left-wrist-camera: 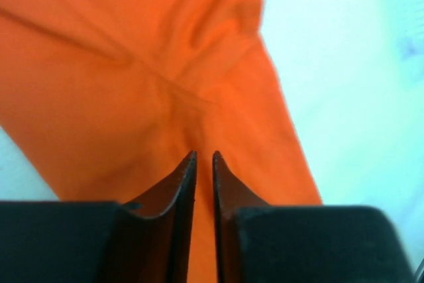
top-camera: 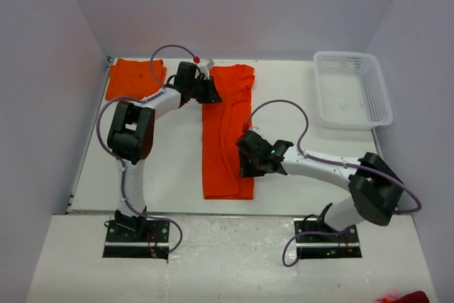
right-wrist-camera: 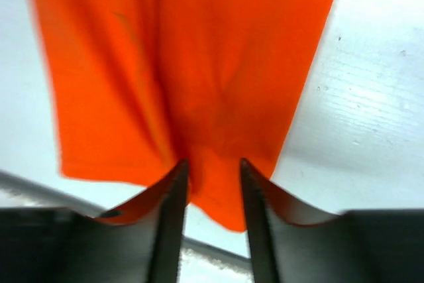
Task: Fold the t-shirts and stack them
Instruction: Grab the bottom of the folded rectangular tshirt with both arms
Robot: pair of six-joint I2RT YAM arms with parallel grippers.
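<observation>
One t-shirt point(top-camera: 228, 133) is laid lengthwise, left of the basket point(top-camera: 352, 90).
Its far end is met by the left gripper point(left-wrist-camera: 204, 157), barely parted, grip unclear; its near end is straddled by the parted right gripper point(right-wrist-camera: 211, 164), likely for an even fold.

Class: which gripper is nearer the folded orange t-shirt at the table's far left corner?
Left. The left gripper is just right of the folded orange t-shirt; the right gripper is farther, at the near half of the spread orange t-shirt.

This is a robotics lab cell, shown by the white counter point(top-camera: 177, 168) boxed in by plain pale lavender walls point(top-camera: 241, 5) and two cabled black-and-white robot arms point(top-camera: 131, 133) point(top-camera: 333, 168) bolted on dark base plates point(top-camera: 138, 238) at its near edge.
</observation>
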